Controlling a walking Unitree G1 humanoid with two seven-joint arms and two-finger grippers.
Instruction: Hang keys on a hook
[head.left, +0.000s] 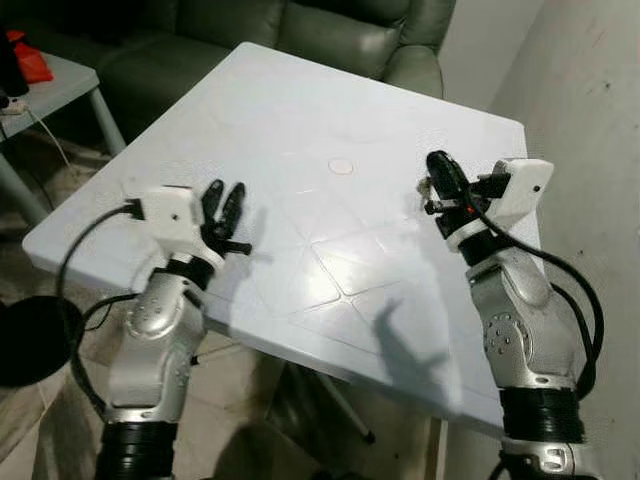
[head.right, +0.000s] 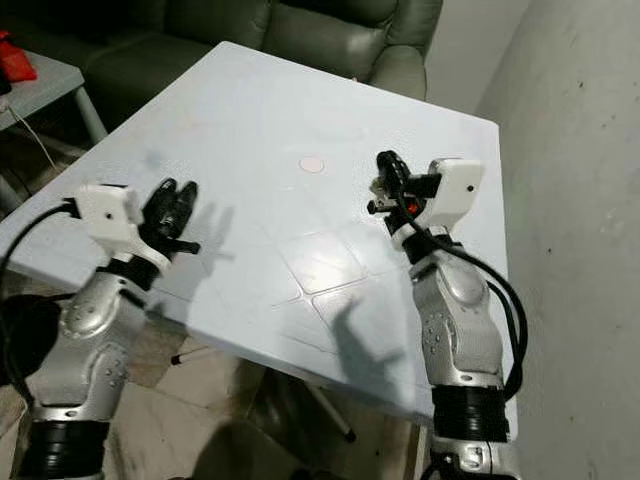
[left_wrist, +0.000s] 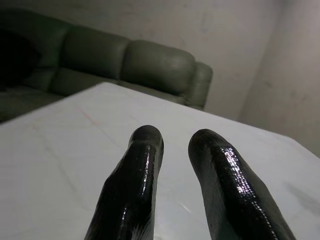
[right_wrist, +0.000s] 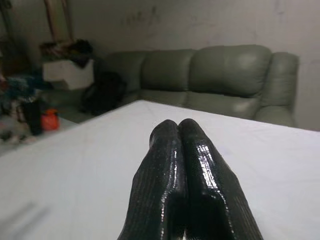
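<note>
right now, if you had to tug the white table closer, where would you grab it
Probably the near edge of the table, from the front: it is a thin lip over open space, so fingers fit above and below. The left end effector, open, is close to it; the right end effector is shut.

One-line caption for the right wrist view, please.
Right claw, fingers pressed shut, poised over a white table, facing a grey-green sofa.

I see white table (head.left: 300, 130) ahead, small round disc (head.left: 341, 167) near its centre. Green sofa (head.left: 300, 30) at 12 o'clock; grey side table (head.left: 70, 85) at 10 o'clock.
</note>
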